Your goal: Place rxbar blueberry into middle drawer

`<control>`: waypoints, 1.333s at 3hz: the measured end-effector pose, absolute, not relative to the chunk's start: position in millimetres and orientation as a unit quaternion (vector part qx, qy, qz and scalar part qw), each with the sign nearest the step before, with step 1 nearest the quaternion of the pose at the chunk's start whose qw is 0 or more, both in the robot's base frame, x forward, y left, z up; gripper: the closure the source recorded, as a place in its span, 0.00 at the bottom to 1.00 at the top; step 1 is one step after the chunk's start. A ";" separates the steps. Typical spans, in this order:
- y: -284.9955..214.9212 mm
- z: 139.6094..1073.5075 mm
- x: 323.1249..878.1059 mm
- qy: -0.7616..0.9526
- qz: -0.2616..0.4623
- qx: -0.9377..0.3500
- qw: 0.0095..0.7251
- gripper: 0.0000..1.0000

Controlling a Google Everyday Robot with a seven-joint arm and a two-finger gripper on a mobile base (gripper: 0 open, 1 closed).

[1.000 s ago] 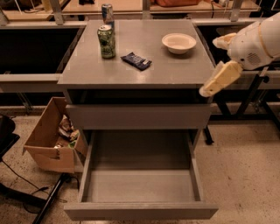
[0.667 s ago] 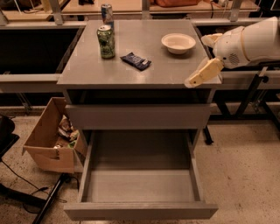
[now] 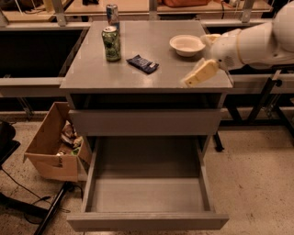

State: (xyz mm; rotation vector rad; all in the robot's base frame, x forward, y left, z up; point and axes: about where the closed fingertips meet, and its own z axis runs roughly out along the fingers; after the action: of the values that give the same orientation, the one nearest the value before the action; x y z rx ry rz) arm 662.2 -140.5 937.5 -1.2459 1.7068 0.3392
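The rxbar blueberry (image 3: 143, 64), a dark blue flat wrapper, lies on the grey cabinet top (image 3: 92, 73) near the middle. My gripper (image 3: 192, 79) comes in from the right on a white arm and hovers over the top's front right part, to the right of the bar and apart from it. The middle drawer (image 3: 147, 221) is pulled out wide and is empty inside. The shut grey drawer front (image 3: 146, 121) sits above it.
A green can (image 3: 111, 43) stands left of the bar, with a second can (image 3: 112, 12) behind it. A white bowl (image 3: 187, 45) sits at the back right. A cardboard box (image 3: 51, 149) with clutter stands on the floor at the left.
My gripper and arm have moved left over the cabinet top, closer to the bar. The bar, cans, bowl and drawer have not moved.
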 end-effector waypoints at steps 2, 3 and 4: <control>-59.0 927.2 728.7 0.692 0.149 -0.495 0.504 0.00; -31.0 905.2 755.8 0.734 0.152 -0.472 0.464 0.00; -19.7 892.0 769.1 0.759 0.153 -0.458 0.437 0.00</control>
State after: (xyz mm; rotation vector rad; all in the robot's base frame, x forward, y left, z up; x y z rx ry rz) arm 769.1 -19.7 892.0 -1.1404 1.8867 0.3814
